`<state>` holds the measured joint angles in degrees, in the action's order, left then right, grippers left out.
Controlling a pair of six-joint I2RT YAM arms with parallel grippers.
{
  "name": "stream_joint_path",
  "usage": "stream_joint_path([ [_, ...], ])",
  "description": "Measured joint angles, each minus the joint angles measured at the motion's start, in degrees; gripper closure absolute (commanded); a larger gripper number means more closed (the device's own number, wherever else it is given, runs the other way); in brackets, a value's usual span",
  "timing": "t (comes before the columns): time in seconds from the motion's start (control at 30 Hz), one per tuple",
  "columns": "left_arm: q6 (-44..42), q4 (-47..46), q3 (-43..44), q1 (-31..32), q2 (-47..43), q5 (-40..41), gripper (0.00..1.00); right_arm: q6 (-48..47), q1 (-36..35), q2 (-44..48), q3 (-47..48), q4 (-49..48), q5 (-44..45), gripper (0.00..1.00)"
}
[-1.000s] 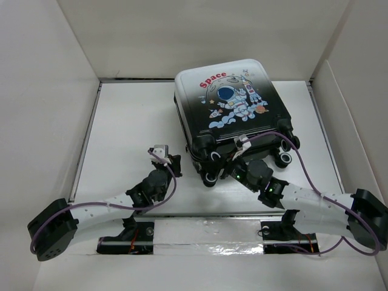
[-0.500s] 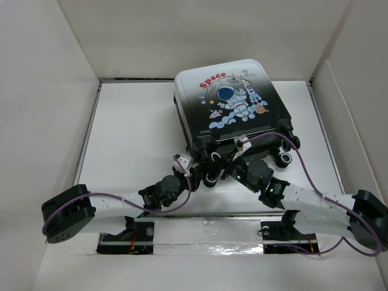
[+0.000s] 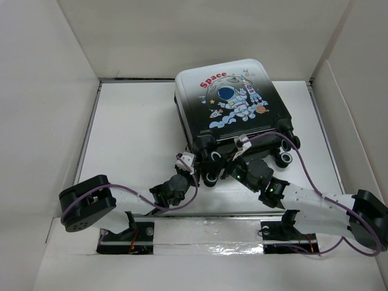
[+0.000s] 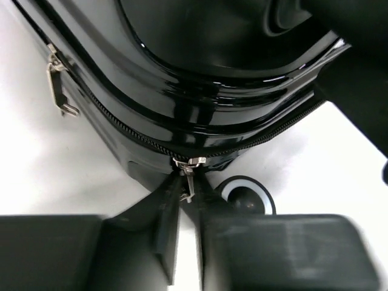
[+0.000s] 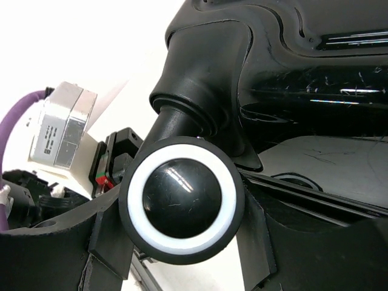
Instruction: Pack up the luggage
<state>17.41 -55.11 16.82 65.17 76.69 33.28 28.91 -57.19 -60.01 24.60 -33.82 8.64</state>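
The luggage point(image 3: 230, 100) lies closed on the white table with its astronaut print up and its wheels toward me. My left gripper point(image 3: 193, 165) is at its near-left corner. In the left wrist view the gripper point(image 4: 189, 187) has its two fingertips pinched narrowly on a small metal zipper pull point(image 4: 190, 173) hanging from the black zipper line; the luggage shell point(image 4: 200, 91) fills the view above. My right gripper point(image 3: 233, 162) is under the near edge. In the right wrist view it point(image 5: 182, 242) is shut on a black, white-ringed wheel point(image 5: 182, 199), one finger point(image 5: 109, 248) on each side.
A second zipper pull point(image 4: 57, 85) hangs further along the zipper. Other wheels stick out at the near edge point(image 3: 211, 179) and at the right point(image 3: 284, 159). White walls point(image 3: 48, 121) enclose the table on three sides.
My left arm swung right from the open table to the luggage's near-left corner. Its jaws opened, then narrowed round the zipper pull. The right arm and the luggage stayed put.
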Motion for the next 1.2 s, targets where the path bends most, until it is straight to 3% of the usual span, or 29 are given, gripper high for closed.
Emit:
stream_joint_path([
  [0.07, -0.42, -2.36, 0.00, 0.55, 0.96, 2.03, 1.00, -0.24, 0.04, 0.00, 0.02, -0.02, 0.13, 1.00],
  [0.7, -0.07, -6.73, -0.09, 5.01, 2.45, 15.50, 1.00, -0.15, 0.13, -1.55, 0.09, -2.40, -0.15, 1.00],
  [1.2, 3.67, 2.54, -3.13, 0.31, -7.15, 15.56, 1.00, -0.68, -0.66, 5.03, -1.53, 3.37, -3.10, 1.00],
])
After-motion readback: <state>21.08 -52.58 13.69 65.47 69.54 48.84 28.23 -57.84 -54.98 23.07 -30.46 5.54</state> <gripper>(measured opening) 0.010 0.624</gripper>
